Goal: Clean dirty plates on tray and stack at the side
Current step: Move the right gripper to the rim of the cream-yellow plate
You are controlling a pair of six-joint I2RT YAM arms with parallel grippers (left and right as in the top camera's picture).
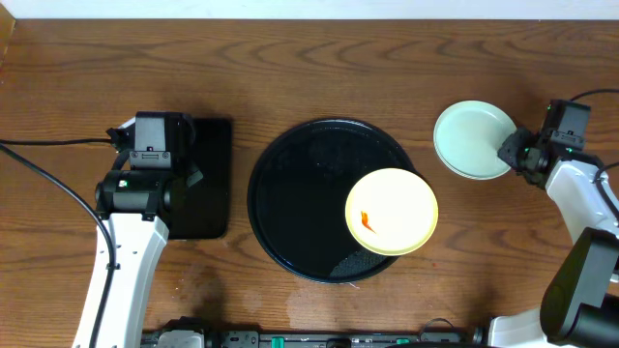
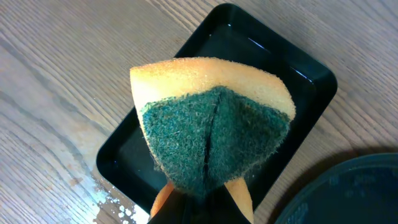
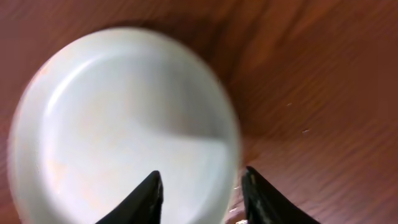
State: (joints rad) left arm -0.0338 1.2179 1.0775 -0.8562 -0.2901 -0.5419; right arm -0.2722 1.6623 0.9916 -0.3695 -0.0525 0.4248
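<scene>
Stacking spot: a mint plate (image 1: 472, 138) sits on the tabletop (image 1: 319, 58), clear of the round tray (image 1: 290, 193).
Right gripper (image 3: 202, 186) straddles its rim, jaws apart; left gripper (image 2: 196, 208) pinches a folded sponge (image 2: 214, 134), likely for the smeared yellow plate (image 1: 392, 211) overhanging the tray's rim.

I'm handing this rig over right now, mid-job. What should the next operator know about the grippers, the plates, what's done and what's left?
The left gripper is shut on the sponge, held over the small rectangular tray.
The right gripper is open, with its fingers either side of the rim of the mint plate, which lies on the tabletop right of the round tray.
The yellow plate overhangs the round tray's right rim and has an orange smear showing.
Done: the mint plate is off the tray and looks clean. I cannot tell if it is one plate or two stacked.
Left: wipe the yellow plate and stack it on the mint plate.
</scene>
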